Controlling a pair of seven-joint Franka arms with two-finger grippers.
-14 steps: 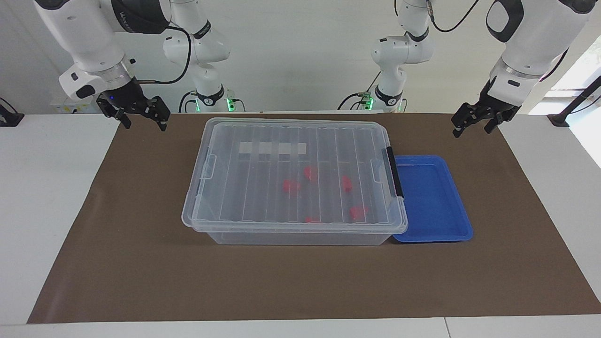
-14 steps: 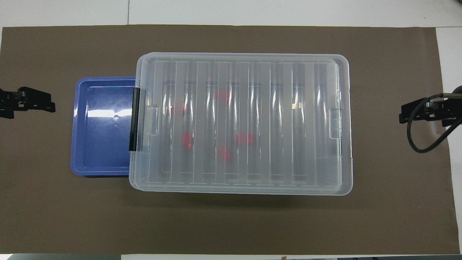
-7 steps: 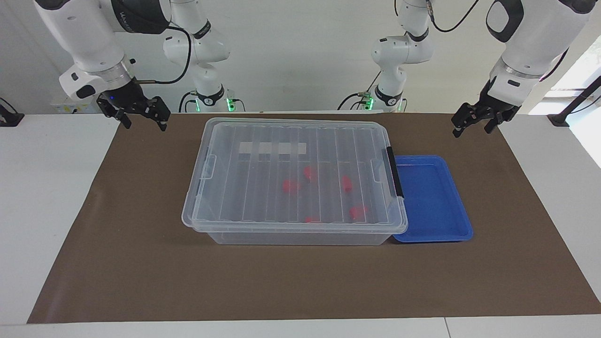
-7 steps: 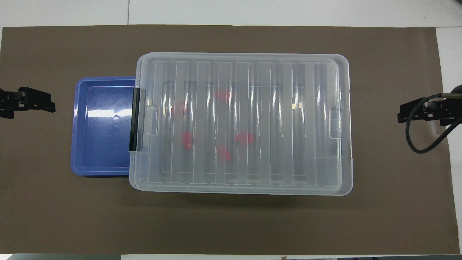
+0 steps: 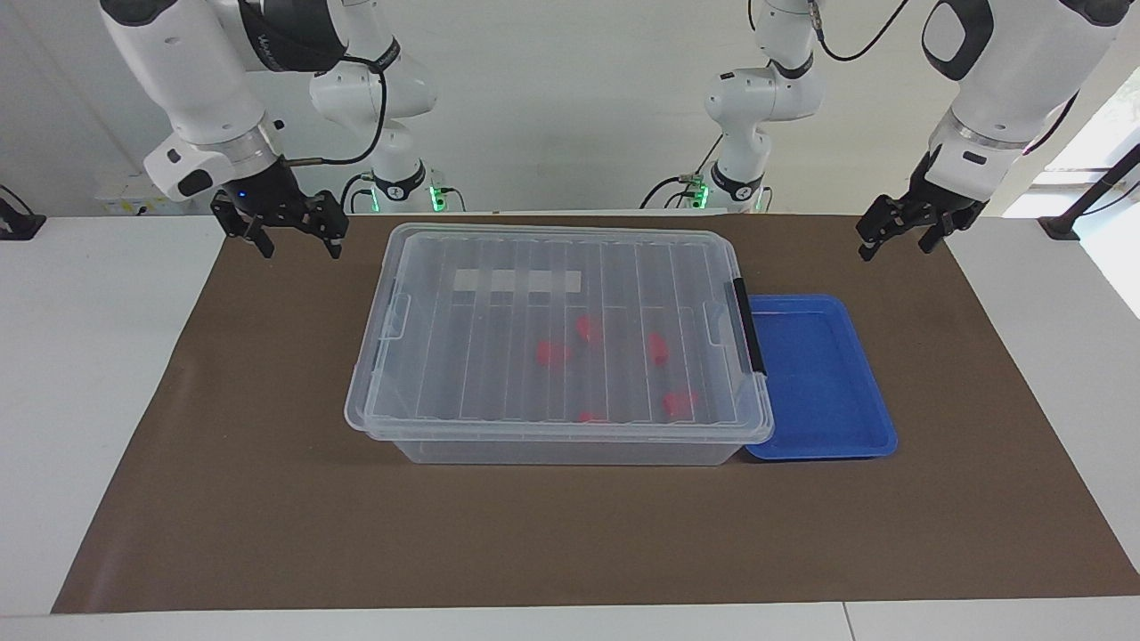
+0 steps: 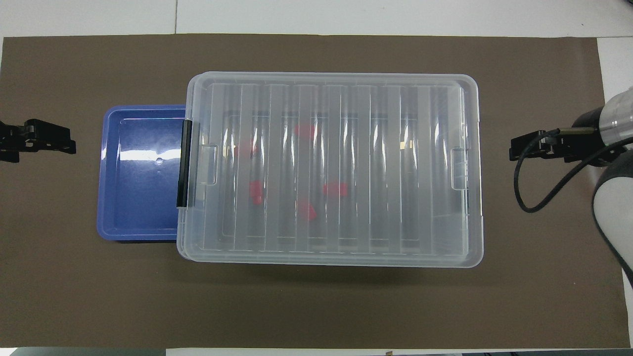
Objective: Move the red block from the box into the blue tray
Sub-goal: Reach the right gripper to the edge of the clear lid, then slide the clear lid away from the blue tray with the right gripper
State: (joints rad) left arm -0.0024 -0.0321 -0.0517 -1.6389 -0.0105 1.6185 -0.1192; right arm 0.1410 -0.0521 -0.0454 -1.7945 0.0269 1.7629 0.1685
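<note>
The box (image 5: 499,356) (image 6: 420,173), a clear bin, sits mid-mat with its ribbed lid on. Several red blocks (image 5: 659,347) (image 6: 255,190) show through the lid, lying on the box floor. The blue tray (image 5: 819,374) (image 6: 138,188) is empty and lies against the box at the left arm's end, next to the black latch (image 5: 750,329). My right gripper (image 5: 301,251) (image 6: 517,151) hangs open over the mat, just off the box's end toward the right arm. My left gripper (image 5: 894,251) (image 6: 49,143) waits open over the mat's edge at the left arm's end, holding nothing.
A brown mat (image 5: 267,499) covers most of the white table (image 5: 89,401). A black cable (image 6: 539,198) loops from the right wrist. A white label strip (image 5: 517,281) shows through the lid.
My right gripper has moved in over the mat toward the box's end. The left arm, the box and the tray have not moved.
</note>
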